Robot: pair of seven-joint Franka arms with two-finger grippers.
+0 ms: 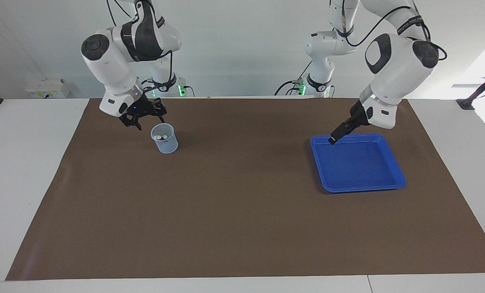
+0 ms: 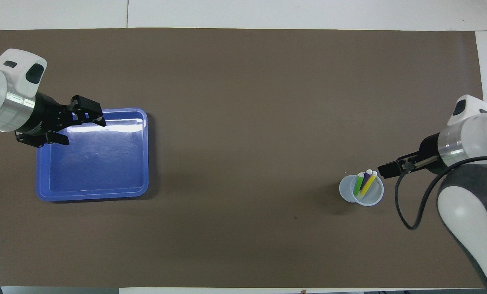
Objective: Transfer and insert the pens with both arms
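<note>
As pens (image 2: 365,183) fill cup (image 2: 349,194) — grippers open

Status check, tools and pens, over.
Right tool open, beside the cup. Left tool open over the blue tray. All three pens in the cup. Nothing in the way.

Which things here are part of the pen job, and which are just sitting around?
Part of the job:
- green pen, purple pen, yellow pen, all standing in the clear cup
- blue tray
- right claw, left claw

Just there:
- brown mat
</note>
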